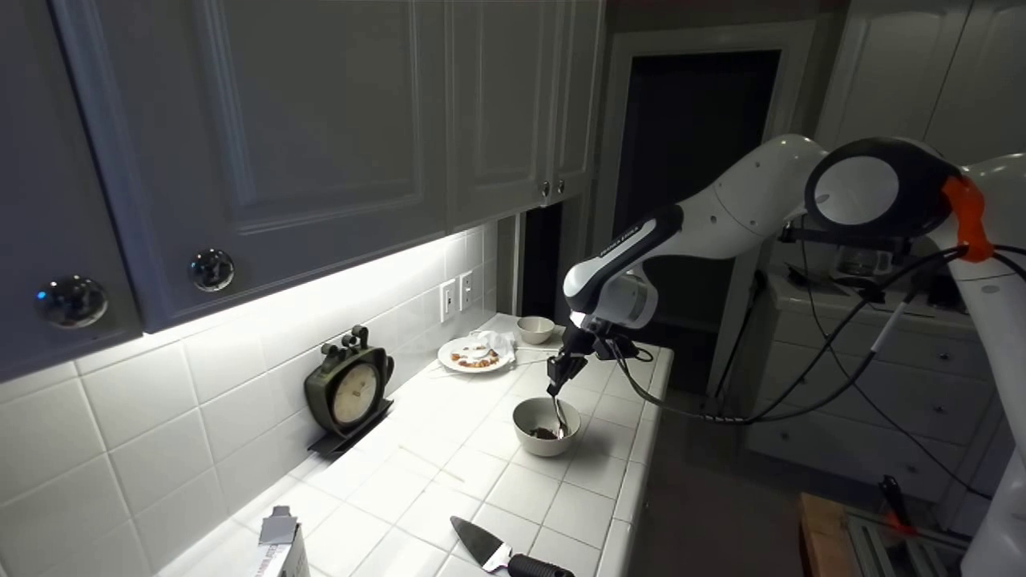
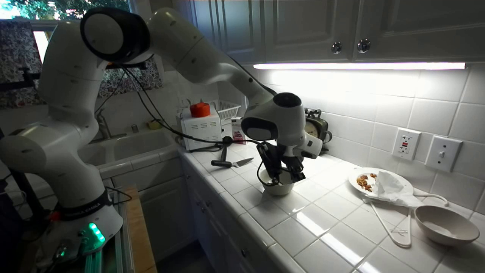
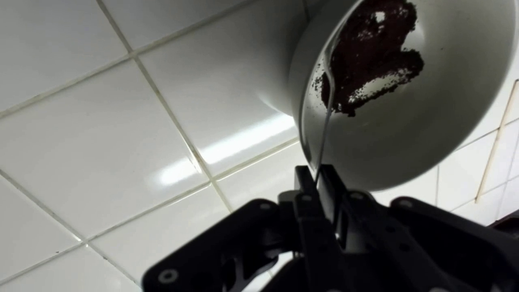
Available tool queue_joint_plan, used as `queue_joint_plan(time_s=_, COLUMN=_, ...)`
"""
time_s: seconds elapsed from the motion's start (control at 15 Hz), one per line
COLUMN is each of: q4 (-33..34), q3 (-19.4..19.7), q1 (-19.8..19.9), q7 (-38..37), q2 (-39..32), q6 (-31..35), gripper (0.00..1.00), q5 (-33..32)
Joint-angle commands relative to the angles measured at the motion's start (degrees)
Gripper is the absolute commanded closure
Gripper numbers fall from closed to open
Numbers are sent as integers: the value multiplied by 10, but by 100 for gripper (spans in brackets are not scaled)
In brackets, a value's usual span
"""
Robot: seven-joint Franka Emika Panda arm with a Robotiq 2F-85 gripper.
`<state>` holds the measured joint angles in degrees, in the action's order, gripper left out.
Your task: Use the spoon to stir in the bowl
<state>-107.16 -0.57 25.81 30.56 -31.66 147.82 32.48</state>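
On tiled worktop (image 2: pixel 329 208), flat white plate (image 2: pixel 353 182) set, partly covered by crumpled napkin (image 2: pixel 390 185). Round bowl (image 3: pixel 409 150) set upright, well apart from plate. Pale dish (image 2: pixel 449 223) placed near plate. Spoon (image 3: pixel 327 121) held tilted, far end inside bowl, near end pinched between fingers (image 3: pixel 304 180) above rim. Brown food pieces (image 2: pixel 364 183) scattered on plate beside napkin. Dark crumbs (image 3: pixel 365 52) gathered at bottom of bowl; whether touched by spoon, cannot be told.

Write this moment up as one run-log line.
hand: closed on spoon handle | spoon: slants down into bowl | bowl: upright on tiled counter | contents: dark, crumbly | stirring motion: unclear in stills
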Motion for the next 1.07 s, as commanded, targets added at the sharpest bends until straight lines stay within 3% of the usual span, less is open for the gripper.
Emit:
queue_joint_plan(time_s=0.0, q4=-36, q3=-8, q1=0, q7=1, q2=21, q6=30, gripper=97, q5=-11)
queue_joint_plan(time_s=0.47, q4=-111, q3=-35, q1=8, q7=58, q2=88, q6=59, gripper=99, q5=8)
queue_joint_plan(time_s=0.67, q4=-147, q3=-65, q1=24, q7=126, q2=126, q6=82, gripper=99, q5=55)
queue_joint_plan(time_s=0.8, q4=-166, q3=-86, q1=35, q7=200, q2=150, q6=112, gripper=99, q5=119)
queue_joint_plan(time_s=1.0, q4=-179, q3=-150, q1=80, q7=331, q2=170, q6=163, gripper=99, q5=247)
